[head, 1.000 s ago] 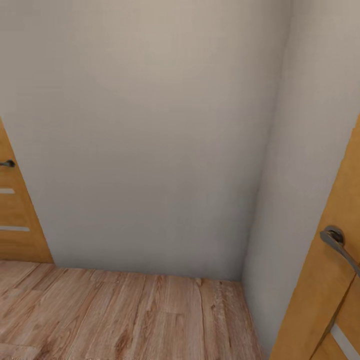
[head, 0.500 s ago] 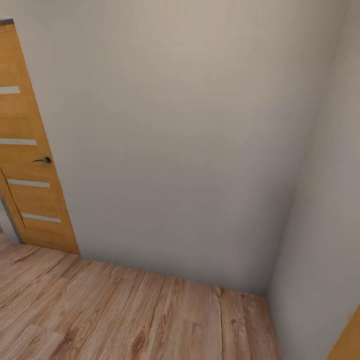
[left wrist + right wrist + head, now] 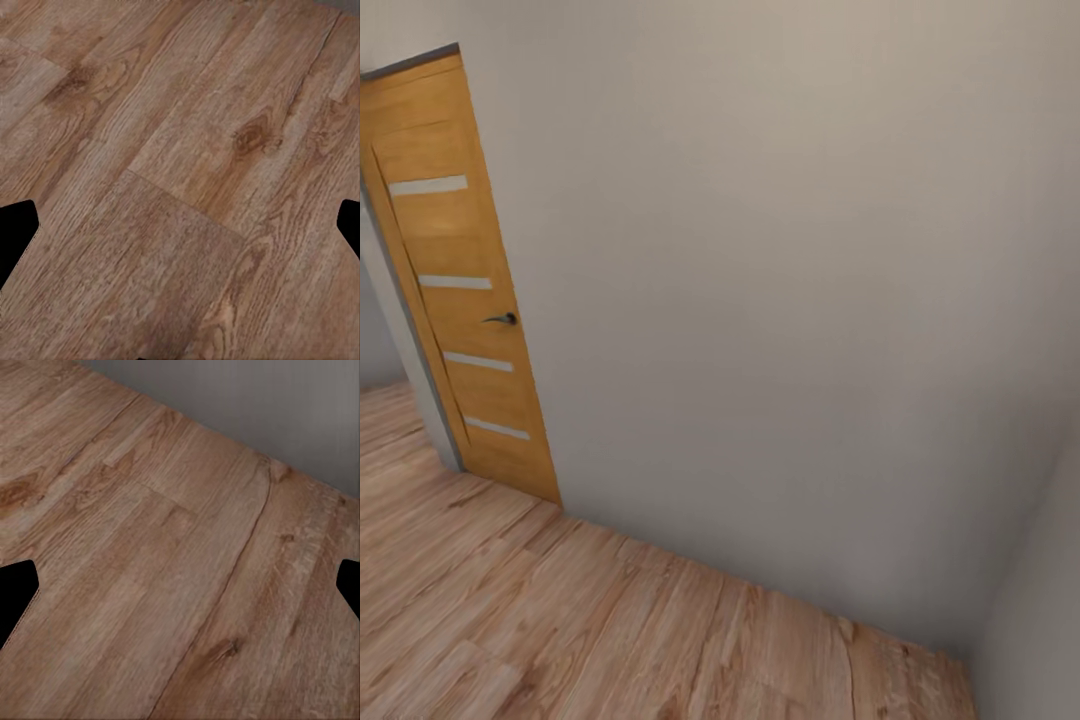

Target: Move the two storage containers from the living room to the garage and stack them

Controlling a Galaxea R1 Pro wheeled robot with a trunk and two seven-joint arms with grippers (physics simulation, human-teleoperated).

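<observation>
Place: a spot with a pale wall point(image 3: 780, 300) ahead and a light wood floor point(image 3: 560, 620) below. This is not the garage, because the floor is wood, not grey concrete.
Door: an orange wood door point(image 3: 460, 280) stands at the left of the head view, with a small dark handle point(image 3: 502, 319). It looks shut, but I cannot be sure.
Corner: at the right, the wall meets a side wall point(image 3: 1040, 600), so the way ahead is closed.
Bins: no orange-red bin can be seen in these pictures, so I cannot tell where they are.
Left end effector point(image 3: 180, 247): wide apart, with nothing between its dark tips. Wood floor lies under it.
Right end effector point(image 3: 180, 600): spread open too, and holding nothing. It looks down at the floor near the foot of the wall point(image 3: 262, 405).
Step, I think: the robot is on its way with empty arms, looking for a bin or a way through.
Danger 1: the wall is near. Rolling forward could bump the base or an arm into it.
Danger 2: the corner is tight. A turn here could scrape the side wall.
Danger 3: if the door is shut, the robot could get stuck or hit it.
</observation>
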